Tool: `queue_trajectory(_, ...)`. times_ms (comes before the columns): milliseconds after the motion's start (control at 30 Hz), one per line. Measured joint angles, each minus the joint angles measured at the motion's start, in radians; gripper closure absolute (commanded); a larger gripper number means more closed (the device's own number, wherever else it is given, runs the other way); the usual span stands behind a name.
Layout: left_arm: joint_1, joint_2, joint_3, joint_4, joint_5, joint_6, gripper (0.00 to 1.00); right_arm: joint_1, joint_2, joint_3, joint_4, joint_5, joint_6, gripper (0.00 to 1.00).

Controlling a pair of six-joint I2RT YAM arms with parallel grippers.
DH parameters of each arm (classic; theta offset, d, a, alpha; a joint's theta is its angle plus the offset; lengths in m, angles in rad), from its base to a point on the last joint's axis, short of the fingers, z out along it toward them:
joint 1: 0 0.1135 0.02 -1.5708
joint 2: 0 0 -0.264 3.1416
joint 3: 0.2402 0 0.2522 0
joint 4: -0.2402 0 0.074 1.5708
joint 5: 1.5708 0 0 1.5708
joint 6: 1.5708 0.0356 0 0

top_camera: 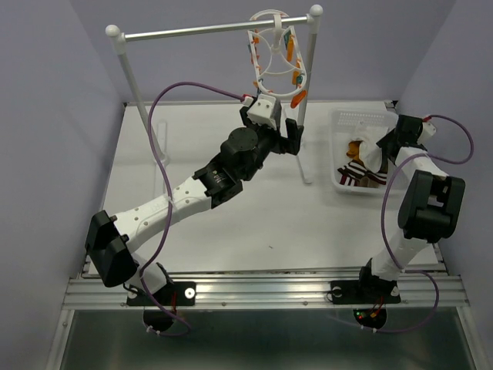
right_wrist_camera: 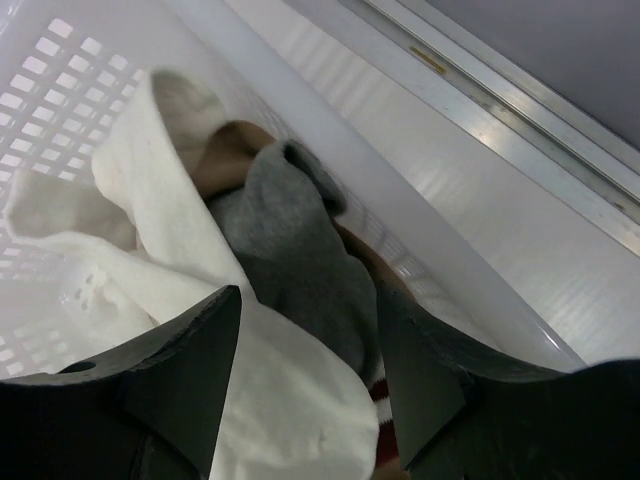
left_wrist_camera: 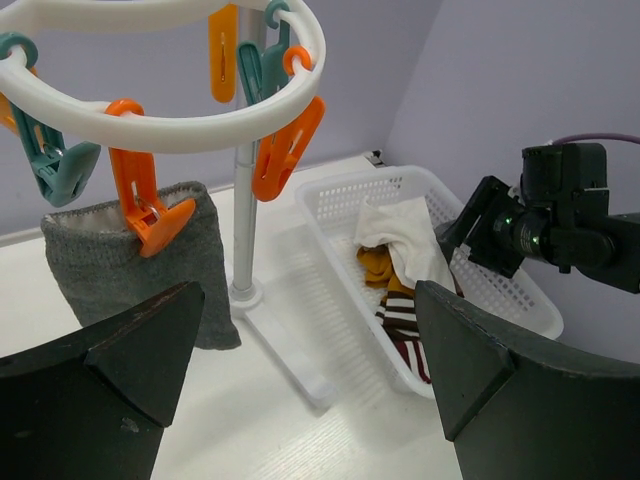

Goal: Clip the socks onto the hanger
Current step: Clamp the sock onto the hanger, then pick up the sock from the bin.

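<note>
The left gripper (left_wrist_camera: 308, 300) hangs with fingers spread, empty, by the hanger (left_wrist_camera: 200, 130), which has one grey sock (left_wrist_camera: 110, 270) clipped on. The right gripper (right_wrist_camera: 308, 300) straddles the socks (right_wrist_camera: 290, 240) in the basket (right_wrist_camera: 60, 60); pinching or not, I can't tell.

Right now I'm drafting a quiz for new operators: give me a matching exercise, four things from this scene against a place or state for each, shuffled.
Things:
1. grey fabric sock outside the white perforated plastic basket
2. brown-and-white striped fabric sock
3. white plastic ring hanger
4. left pincer

Places or states:
A. hooked over the metal rail
B. open, holding nothing
C. pinched by an orange plastic clip
D. lying in that basket

Pairs: 1-C, 2-D, 3-A, 4-B.
</note>
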State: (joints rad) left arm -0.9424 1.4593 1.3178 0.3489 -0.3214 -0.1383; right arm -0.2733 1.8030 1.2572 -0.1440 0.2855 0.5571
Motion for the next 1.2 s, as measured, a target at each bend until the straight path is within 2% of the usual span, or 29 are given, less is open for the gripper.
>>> queue_trajectory(133,0.000,0.000,0.000,0.003,0.002,-0.002,0.01,0.000,-0.084,-0.080,0.032,0.056,0.056,0.37)
queue_trajectory(267,0.000,0.000,0.000,0.004,0.005,-0.002,0.01,0.000,-0.102,-0.102,0.091,0.101,0.113,0.37)
queue_trajectory(733,0.000,0.000,0.000,-0.002,0.006,-0.002,0.01,0.000,0.014,-0.067,0.187,0.126,0.245,0.40)
queue_trajectory(833,0.000,0.000,0.000,-0.003,0.000,-0.002,0.01,0.000,0.045,-0.054,0.198,0.118,0.258,0.51)
queue_trajectory(867,0.000,0.000,0.000,-0.003,-0.002,-0.002,0.01,0.000,0.052,-0.052,0.201,0.117,0.261,0.64)
queue_trajectory(900,0.000,0.000,0.000,-0.003,-0.004,-0.002,0.01,0.000,0.063,-0.050,0.205,0.115,0.264,0.69)
queue_trajectory(933,0.000,0.000,0.000,-0.003,-0.005,-0.002,0.01,0.000,0.069,-0.050,0.204,0.114,0.272,0.80)
queue_trajectory(1067,0.000,0.000,0.000,-0.004,-0.005,-0.006,0.01,0.000,0.072,-0.049,0.212,0.109,0.272,0.98)
queue_trajectory(1200,0.000,0.000,0.000,-0.008,-0.003,-0.009,0.01,0.000,0.062,-0.050,0.223,0.109,0.246,0.99)
